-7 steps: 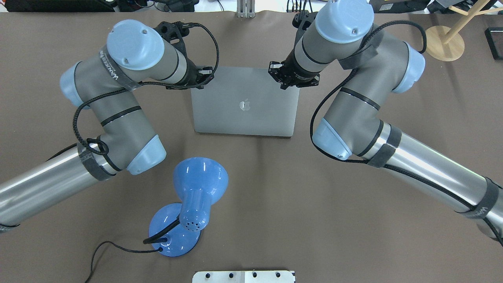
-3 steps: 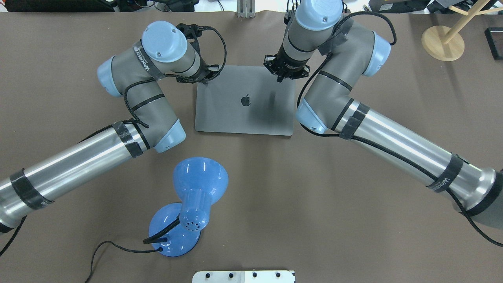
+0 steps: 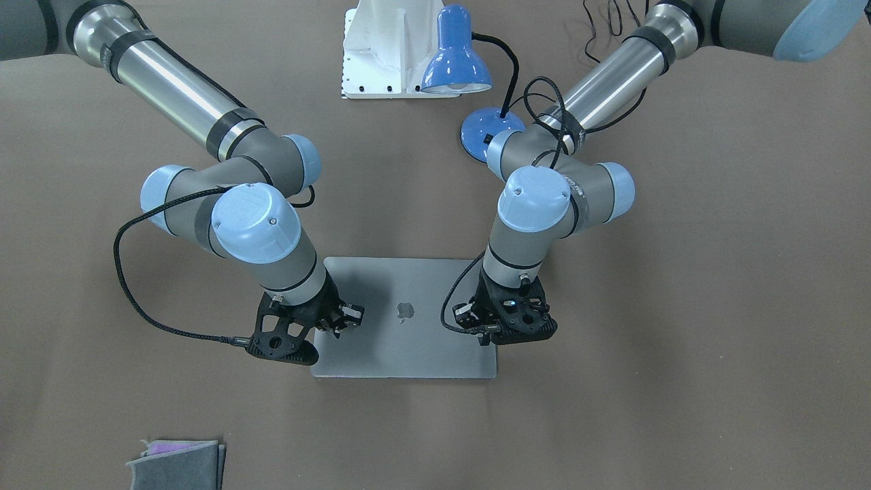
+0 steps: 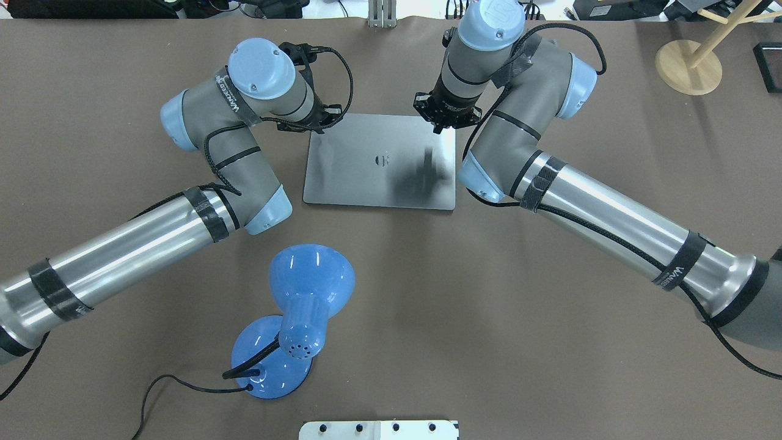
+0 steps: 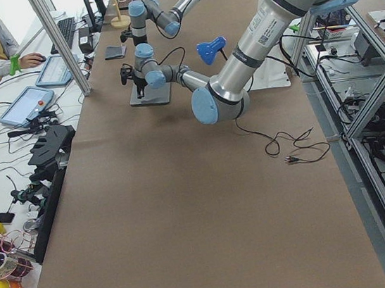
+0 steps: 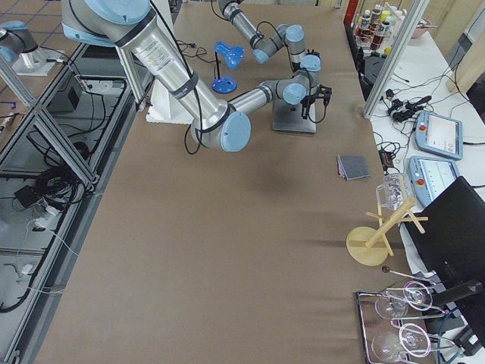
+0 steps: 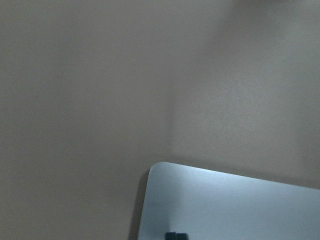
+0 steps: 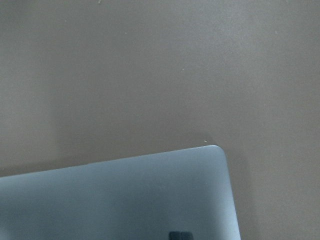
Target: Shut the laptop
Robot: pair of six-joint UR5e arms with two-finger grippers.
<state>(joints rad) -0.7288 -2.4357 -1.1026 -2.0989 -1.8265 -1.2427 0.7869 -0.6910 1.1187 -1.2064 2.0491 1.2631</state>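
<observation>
Brown matting is covering the counter, and both wrist views are looking down on it past the lid's far corners. At the bottom of one, the left fingers are showing as dark tips drawn together over the lid near its far left corner, seemingly touching it. The right fingers are together too, near the other corner. Under them the laptop is lying mid-counter, grey lid and logo facing up. The lid is down or nearly so, though I cannot tell if it is fully seated. Narrow tips bearing hard on thin metal are risking a dent. Uneven force could twist the lid, and tips this near the edge might slip off. The blue lamp is standing near the left arm's elbow, so a careless retreat could knock it.
</observation>
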